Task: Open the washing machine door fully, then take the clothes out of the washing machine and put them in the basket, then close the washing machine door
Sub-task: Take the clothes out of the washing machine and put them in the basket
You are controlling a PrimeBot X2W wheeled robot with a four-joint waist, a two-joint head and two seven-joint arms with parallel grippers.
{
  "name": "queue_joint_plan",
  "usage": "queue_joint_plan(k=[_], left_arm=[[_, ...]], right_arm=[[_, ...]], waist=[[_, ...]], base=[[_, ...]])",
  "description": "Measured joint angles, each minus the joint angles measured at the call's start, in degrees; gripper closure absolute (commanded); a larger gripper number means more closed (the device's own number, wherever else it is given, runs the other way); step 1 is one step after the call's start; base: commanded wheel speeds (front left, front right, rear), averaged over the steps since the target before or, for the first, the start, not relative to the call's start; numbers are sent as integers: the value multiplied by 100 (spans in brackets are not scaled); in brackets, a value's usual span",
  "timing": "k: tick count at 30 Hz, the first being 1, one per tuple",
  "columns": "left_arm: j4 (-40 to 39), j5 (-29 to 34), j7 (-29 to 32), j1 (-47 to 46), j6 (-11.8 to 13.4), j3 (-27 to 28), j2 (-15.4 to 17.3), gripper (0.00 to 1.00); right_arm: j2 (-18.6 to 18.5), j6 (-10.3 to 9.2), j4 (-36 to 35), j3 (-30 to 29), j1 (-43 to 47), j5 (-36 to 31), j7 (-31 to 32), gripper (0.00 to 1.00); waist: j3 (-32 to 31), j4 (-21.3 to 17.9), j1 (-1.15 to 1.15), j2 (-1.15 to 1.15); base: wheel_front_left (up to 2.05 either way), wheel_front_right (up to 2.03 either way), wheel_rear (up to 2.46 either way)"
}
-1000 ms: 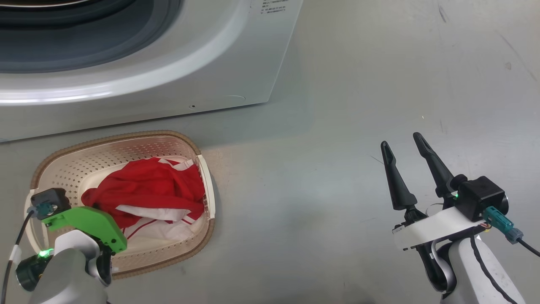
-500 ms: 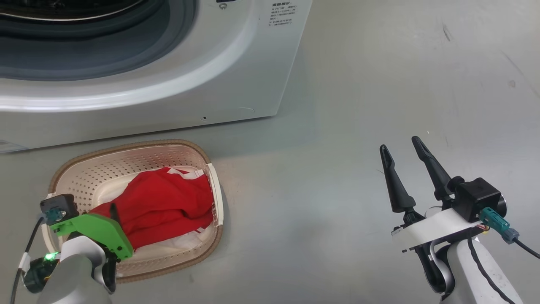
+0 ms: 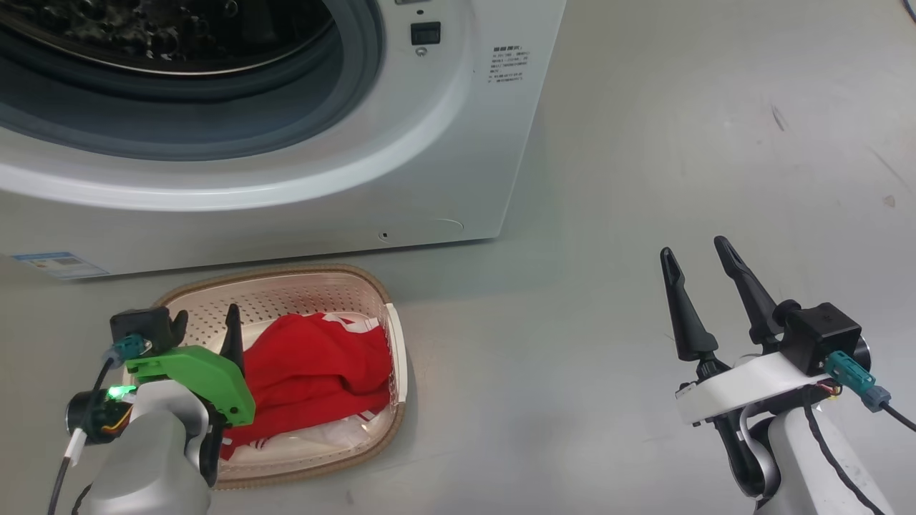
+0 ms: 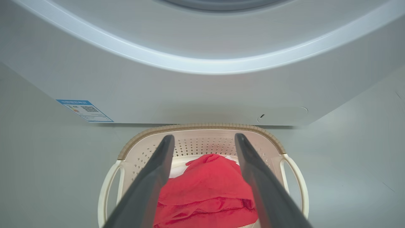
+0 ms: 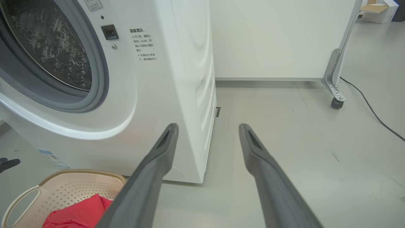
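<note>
We see clothes (image 3: 315, 357) in basket (image 3: 286, 272), lower left; left gripper (image 3: 205, 320) jaws apart over them, right gripper (image 3: 693, 247) jaws apart, empty, lower right. Risk: left fingers (image 4: 148, 190) snag cloth, drag it out.

Floor: smooth pale grey floor (image 5: 284, 142) is showing scuffs.
Wall: plain white panel (image 5: 278, 38) is standing on a castered metal bracket (image 5: 333, 69).
Cable: thin black cable (image 5: 373, 110) is trailing nearby.
</note>
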Motion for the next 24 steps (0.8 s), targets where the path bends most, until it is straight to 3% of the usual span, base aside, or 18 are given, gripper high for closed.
queue_joint_plan(k=[15,24], left_arm=[[-791,333,-125,63,-82,-374,-75,0],[-2106,332,-134,488,-115,-299,-97,0]], right_arm=[[4,-27,163,-88,180,85,-2,0],[4,-52,185,-181,419,101,-3,0]], waist=[[-773,429,0,0],[-1223,622,0,0]], base=[[0,0,0],[0,0,0]])
